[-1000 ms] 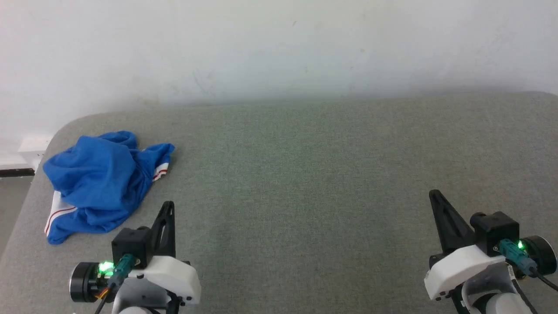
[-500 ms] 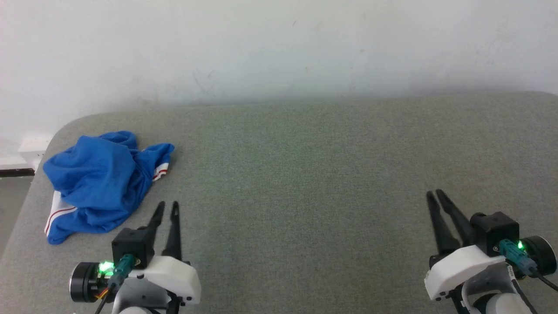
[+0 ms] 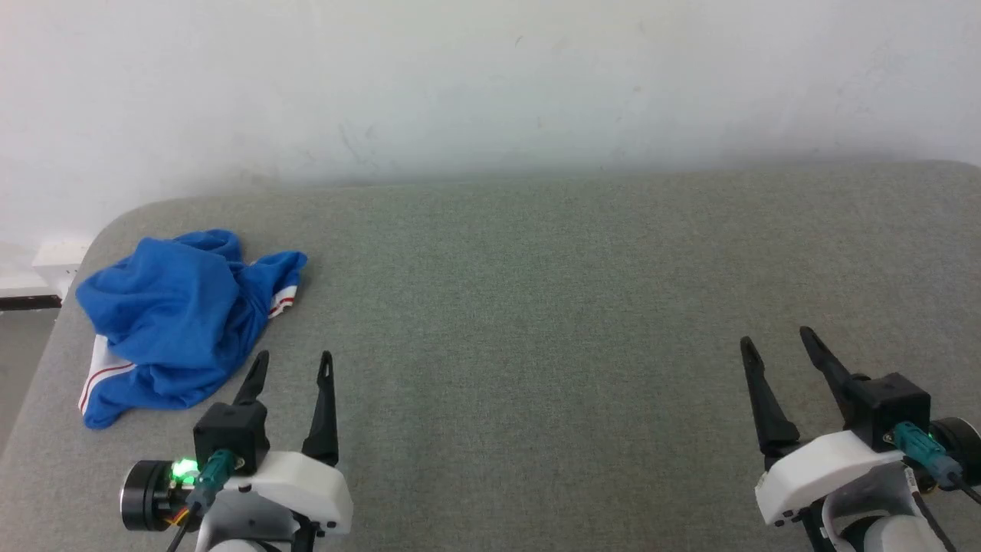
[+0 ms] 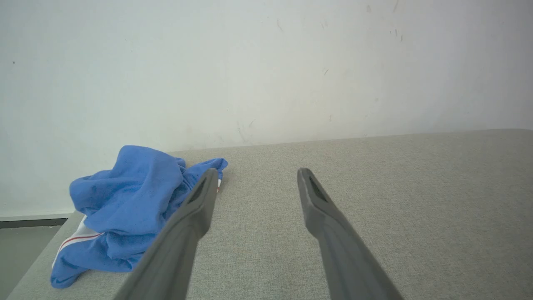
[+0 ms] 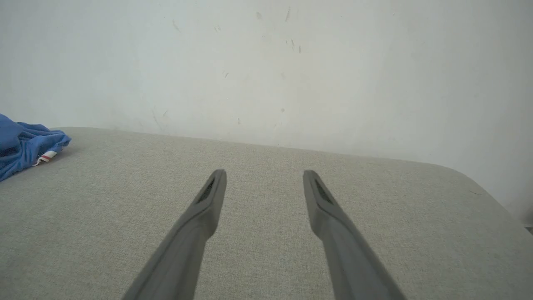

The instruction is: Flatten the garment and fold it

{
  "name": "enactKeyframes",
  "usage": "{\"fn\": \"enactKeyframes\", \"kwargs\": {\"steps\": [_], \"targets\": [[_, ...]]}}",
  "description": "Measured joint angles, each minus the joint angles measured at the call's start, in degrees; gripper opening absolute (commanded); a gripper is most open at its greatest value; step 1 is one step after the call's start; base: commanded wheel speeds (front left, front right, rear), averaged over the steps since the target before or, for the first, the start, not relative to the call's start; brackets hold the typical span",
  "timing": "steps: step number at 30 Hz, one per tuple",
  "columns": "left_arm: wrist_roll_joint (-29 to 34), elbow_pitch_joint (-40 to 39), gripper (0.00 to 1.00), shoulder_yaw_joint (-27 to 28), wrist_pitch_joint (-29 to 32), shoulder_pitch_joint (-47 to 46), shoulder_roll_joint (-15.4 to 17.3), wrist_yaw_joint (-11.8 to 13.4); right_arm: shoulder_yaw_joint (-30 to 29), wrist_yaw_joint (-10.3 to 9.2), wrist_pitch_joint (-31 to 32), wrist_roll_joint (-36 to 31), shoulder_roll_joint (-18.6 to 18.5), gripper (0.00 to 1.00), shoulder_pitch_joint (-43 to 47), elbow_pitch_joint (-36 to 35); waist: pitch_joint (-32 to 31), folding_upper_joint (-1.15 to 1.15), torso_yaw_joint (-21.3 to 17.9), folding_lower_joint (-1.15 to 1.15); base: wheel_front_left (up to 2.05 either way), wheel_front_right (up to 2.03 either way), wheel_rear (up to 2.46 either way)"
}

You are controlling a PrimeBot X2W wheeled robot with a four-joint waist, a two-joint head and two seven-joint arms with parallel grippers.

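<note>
The bright blue soft crumpled T-shirt (image 3: 172, 314) lies heaped at the far-left corner of the grey fabric worktop (image 3: 536, 307), untouched. The left gripper (image 3: 295, 356), just beside it, and the right gripper (image 3: 775, 337), near the right edge, gape wide and hold nothing: 2 tools seemingly readied for grasping.

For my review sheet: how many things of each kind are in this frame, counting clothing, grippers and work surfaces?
Garments: 1, the blue garment, crumpled at the surface's left end.
Grippers: 2, the left gripper and the right gripper, both open, holding nothing.
Work surfaces: 1, the grey padded surface.
Total: 4.
</note>
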Motion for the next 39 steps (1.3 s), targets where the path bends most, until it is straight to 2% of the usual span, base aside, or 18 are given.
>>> {"fn": "enactKeyframes", "kwargs": {"steps": [21, 39], "targets": [[-0.5, -0.5, 1.0, 1.0, -2.5, 1.2, 0.0, 0.0, -1.6, 0.0, -2.4, 1.1, 0.0, 1.0, 0.0, 0.2, 0.3, 0.0, 1.0, 0.0, 0.0, 0.0, 0.0], [-1.6, -0.6, 1.0, 1.8, -4.5, 2.4, 0.0, 0.1, -1.7, 0.0, -4.5, 2.5, 0.0, 1.0, 0.4, 1.8, -0.2, 0.0, 4.5, 0.0, 0.0, 0.0, 0.0]]}}
